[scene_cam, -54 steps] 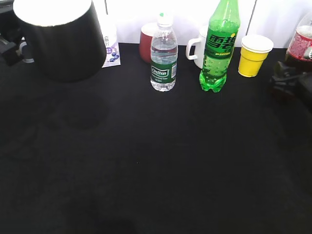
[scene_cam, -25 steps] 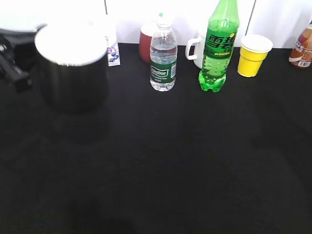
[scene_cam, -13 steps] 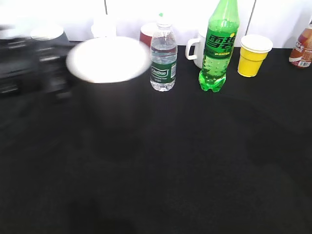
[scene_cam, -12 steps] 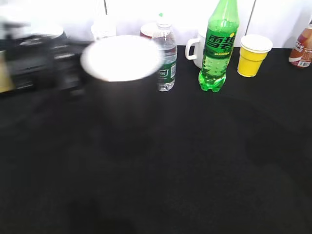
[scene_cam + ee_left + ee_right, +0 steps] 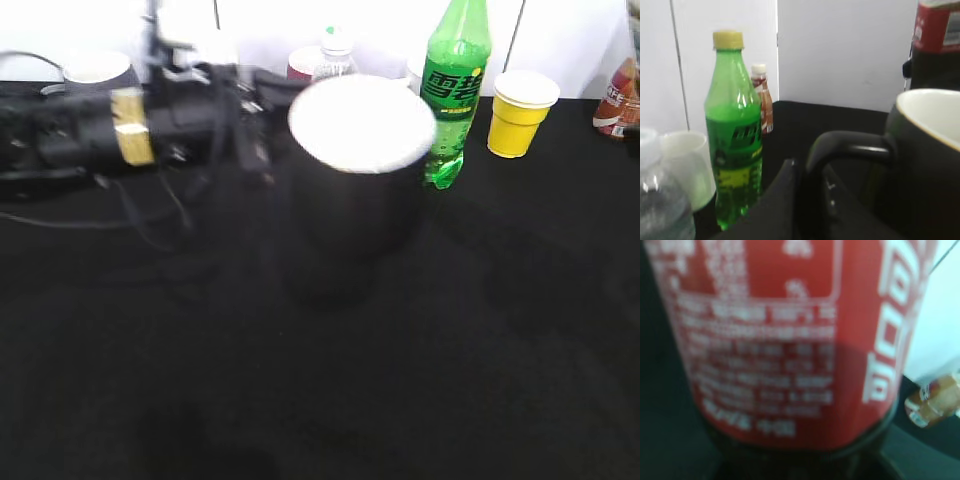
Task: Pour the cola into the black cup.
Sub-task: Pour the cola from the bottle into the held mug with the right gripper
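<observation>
In the exterior view the black cup (image 5: 355,180) sits just above the centre, its white inside facing the camera, carried off the black table (image 5: 400,380) by the left arm (image 5: 110,130), which reaches in from nine o'clock; the left gripper (image 5: 262,120) meets the cup at its ten o'clock side, blurred. Behind the cup, at twelve o'clock, the cap of a water bottle (image 5: 335,50) shows, with the green soda bottle (image 5: 450,90) at one o'clock and a yellow paper cup (image 5: 522,112) beyond it. A small brown bottle (image 5: 620,100) stands at the three o'clock edge. In the left wrist view the claw's dark fingers (image 5: 790,200) at six o'clock are clenched around the cup's black handle (image 5: 850,150), the cup's body filling four o'clock; the cola (image 5: 937,45) stands at one o'clock behind the cup's rim, the green bottle at nine o'clock. In the right wrist view the cola's red label (image 5: 785,335) fills the frame, dark liquid beneath it at six o'clock; the bottle is close against the camera, gripped by the right claw, whose fingers are hidden.
</observation>
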Robot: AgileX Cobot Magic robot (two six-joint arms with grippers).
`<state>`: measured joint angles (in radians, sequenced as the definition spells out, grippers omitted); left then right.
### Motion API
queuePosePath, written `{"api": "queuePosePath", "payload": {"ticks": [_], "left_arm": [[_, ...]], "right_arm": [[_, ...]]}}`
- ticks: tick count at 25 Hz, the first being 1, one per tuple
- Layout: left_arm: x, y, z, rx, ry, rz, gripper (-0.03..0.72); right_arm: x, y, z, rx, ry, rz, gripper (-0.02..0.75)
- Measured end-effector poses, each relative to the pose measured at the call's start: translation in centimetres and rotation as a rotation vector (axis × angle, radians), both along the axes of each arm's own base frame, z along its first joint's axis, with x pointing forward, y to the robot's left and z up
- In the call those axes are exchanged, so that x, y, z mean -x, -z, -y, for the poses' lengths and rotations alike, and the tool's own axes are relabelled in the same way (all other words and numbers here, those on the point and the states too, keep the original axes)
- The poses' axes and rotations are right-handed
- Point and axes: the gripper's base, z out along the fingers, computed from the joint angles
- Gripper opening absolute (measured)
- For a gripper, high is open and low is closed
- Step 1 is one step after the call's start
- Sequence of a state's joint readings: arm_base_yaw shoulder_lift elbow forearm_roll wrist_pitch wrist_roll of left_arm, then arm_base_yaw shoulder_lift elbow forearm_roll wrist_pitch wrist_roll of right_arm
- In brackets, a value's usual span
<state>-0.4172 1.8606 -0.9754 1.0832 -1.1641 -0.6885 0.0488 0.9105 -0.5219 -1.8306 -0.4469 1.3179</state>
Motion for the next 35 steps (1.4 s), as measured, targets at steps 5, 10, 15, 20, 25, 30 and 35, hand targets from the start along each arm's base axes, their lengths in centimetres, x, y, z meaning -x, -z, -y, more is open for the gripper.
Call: {"api": "queuePosePath", "payload": {"ticks": [5, 10, 15, 20, 25, 30, 35], "left_arm": [[-0.5, -0.4, 3.9, 0.030, 0.093, 0.021, 0.056], [-1.6, 1.7, 5.8, 0.019, 0.123, 0.000, 0.056], [-1.5, 1.8, 5.9, 0.008, 0.140, -0.014, 0.056], [-2.1, 0.5, 6.3, 0.027, 0.147, 0.016, 0.056], [-2.2, 0.4, 6.3, 0.030, 0.150, 0.015, 0.056], [-2.1, 0.5, 6.3, 0.026, 0.162, -0.034, 0.056], [-1.7, 0.8, 6.3, -0.009, 0.202, -0.087, 0.056]], "right_arm": [[-1.5, 1.7, -0.3, 0.013, -0.033, -0.092, 0.354], [-1.7, 1.9, -0.2, 0.132, -0.078, -0.032, 0.354], [-2.2, 1.8, 0.6, 0.299, -0.060, 0.057, 0.354], [-2.2, 1.8, 0.7, 0.348, -0.075, 0.082, 0.354], [-2.2, 1.8, 0.7, 0.469, -0.133, 0.144, 0.354], [-2.4, 1.8, 1.1, 0.592, -0.146, 0.197, 0.354], [-2.5, 1.8, 1.3, 0.694, -0.170, 0.239, 0.354]]}}
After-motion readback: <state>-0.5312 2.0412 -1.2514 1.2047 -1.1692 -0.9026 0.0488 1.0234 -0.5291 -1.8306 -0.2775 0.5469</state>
